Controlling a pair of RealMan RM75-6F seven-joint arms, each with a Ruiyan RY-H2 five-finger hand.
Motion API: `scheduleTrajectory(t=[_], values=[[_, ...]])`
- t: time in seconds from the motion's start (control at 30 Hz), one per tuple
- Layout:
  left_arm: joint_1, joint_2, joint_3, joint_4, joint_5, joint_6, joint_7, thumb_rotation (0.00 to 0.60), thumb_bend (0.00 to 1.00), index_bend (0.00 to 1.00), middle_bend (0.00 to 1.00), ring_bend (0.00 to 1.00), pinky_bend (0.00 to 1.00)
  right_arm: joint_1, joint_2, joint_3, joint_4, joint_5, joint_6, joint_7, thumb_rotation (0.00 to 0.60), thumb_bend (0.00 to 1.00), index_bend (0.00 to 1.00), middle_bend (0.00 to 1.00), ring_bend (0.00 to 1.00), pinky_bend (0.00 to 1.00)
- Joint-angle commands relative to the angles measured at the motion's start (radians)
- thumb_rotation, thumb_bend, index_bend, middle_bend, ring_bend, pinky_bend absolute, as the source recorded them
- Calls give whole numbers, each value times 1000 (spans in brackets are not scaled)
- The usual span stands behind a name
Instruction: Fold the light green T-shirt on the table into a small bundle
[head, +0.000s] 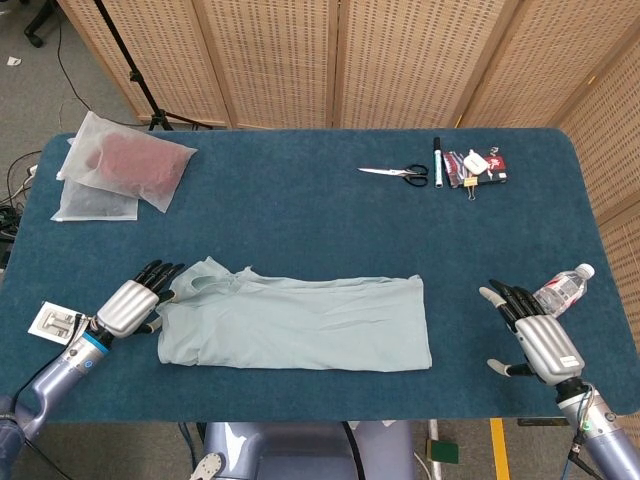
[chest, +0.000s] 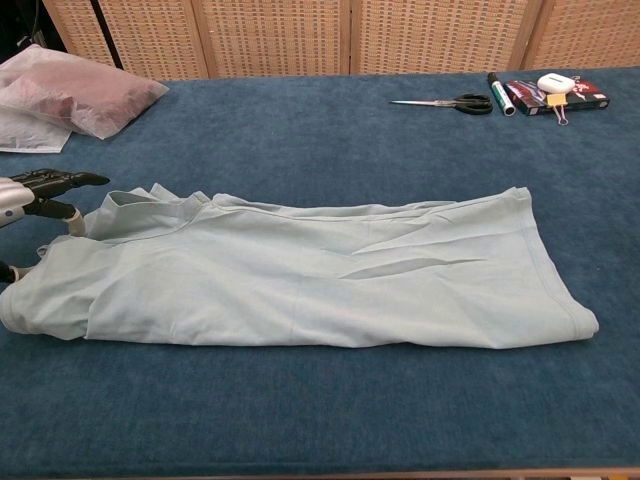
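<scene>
The light green T-shirt (head: 295, 322) (chest: 300, 280) lies flat on the blue table (head: 300, 215) as a long strip folded lengthwise, collar end to the left. My left hand (head: 133, 301) (chest: 40, 192) sits at that collar end with fingers stretched out; the thumb is right beside the shirt's edge and I see no cloth gripped. My right hand (head: 535, 335) hovers well to the right of the shirt's hem, fingers spread, holding nothing. It does not show in the chest view.
A water bottle (head: 560, 290) lies just beyond my right hand. Scissors (head: 398, 173), a marker (head: 437, 160) and small stationery (head: 480, 165) are at the back right. Plastic bags (head: 125, 165) lie at the back left. A small white card (head: 58, 322) lies by my left wrist.
</scene>
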Motion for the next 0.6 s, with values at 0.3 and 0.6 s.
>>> scheduleTrajectory(t=[0.3,0.6], values=[[-2,1,-7,1,-10,10,-14,600,452,589,0,0,0,0,-2,0,0,-2,0,-1,600,2,0,0,0,27],[-10,-5,-15,-2,-20,5,-5,600,467,634,0,0,0,0,0,1,-1,-1,-1,2,600,28,0,0,0,27]])
